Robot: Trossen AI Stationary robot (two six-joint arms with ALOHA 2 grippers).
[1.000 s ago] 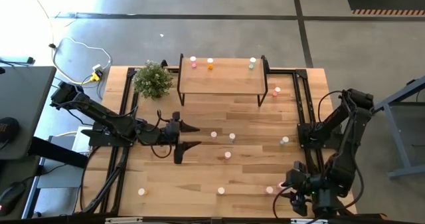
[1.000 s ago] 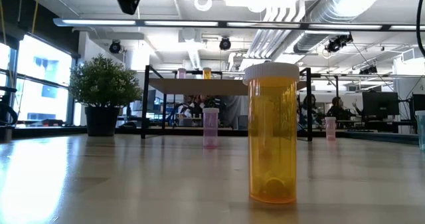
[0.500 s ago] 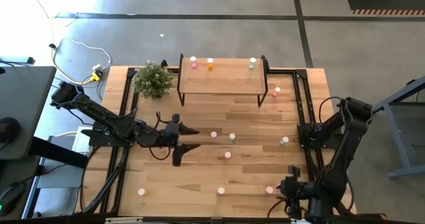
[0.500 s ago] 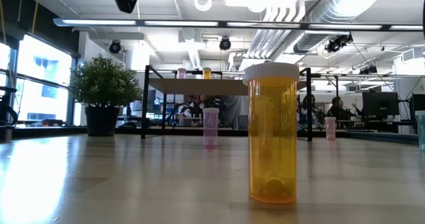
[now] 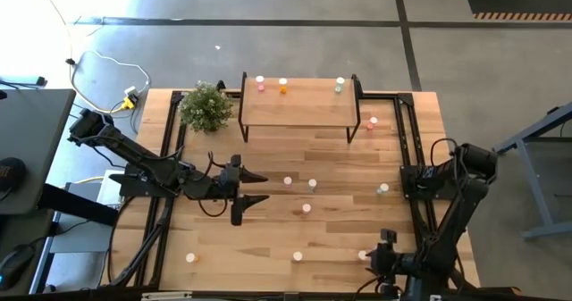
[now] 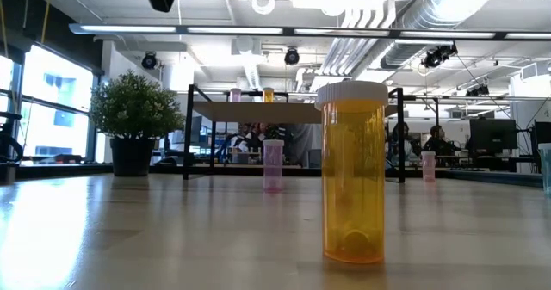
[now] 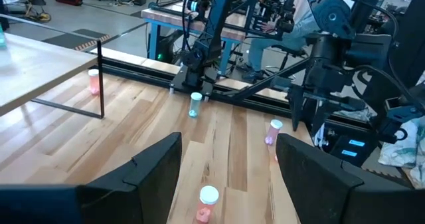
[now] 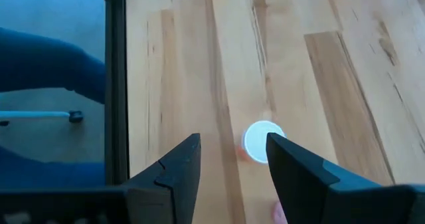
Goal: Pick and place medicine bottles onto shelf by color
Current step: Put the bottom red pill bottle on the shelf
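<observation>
Three medicine bottles stand along the far edge of the shelf (image 5: 297,103): pink (image 5: 260,85), orange (image 5: 283,87) and pale green (image 5: 340,87). Several more stand upright on the tabletop, among them a pink one (image 5: 363,255) by the near right corner. My right gripper (image 5: 375,256) hovers open over that bottle (image 8: 261,143), one finger on each side of its white cap. My left gripper (image 5: 259,187) is open above mid-table, pointing right, with a white-capped bottle (image 7: 206,203) ahead of it. An orange bottle (image 6: 353,174) stands close in the low view.
A potted plant (image 5: 206,107) stands left of the shelf. Black frame rails (image 5: 409,149) run along both sides of the table. Loose bottles dot the middle (image 5: 307,209), the right side (image 5: 383,189) and the near edge (image 5: 190,258). Bare planks lie in front of the shelf.
My right arm has folded further toward the table's near edge, and its gripper has shifted a little toward the left by the pink bottle there. My left gripper has barely moved. No bottle has moved.
</observation>
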